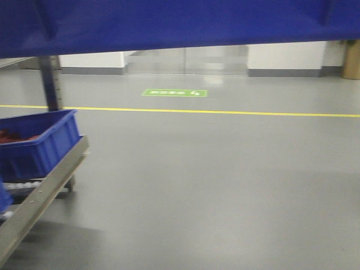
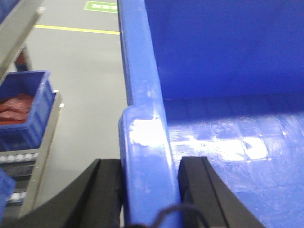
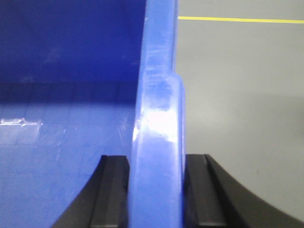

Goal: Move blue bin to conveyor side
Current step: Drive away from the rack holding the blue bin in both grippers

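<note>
The blue bin (image 1: 169, 22) hangs in the air and fills the top of the front view as a wide glossy wall. My left gripper (image 2: 151, 190) is shut on the bin's left rim (image 2: 142, 128), one black finger outside, one inside. My right gripper (image 3: 156, 190) is shut on the bin's right rim (image 3: 159, 118) in the same way. Both wrist views look into the bin's empty blue floor (image 2: 237, 156). The conveyor's dark belt with the red edge is out of view.
A smaller blue bin (image 1: 36, 143) with red contents sits on a steel roller rail (image 1: 42, 194) at the left, also seen as the smaller bin (image 2: 21, 107). Grey floor with a yellow line (image 1: 225, 112) and a green floor marking (image 1: 174, 93) lies ahead.
</note>
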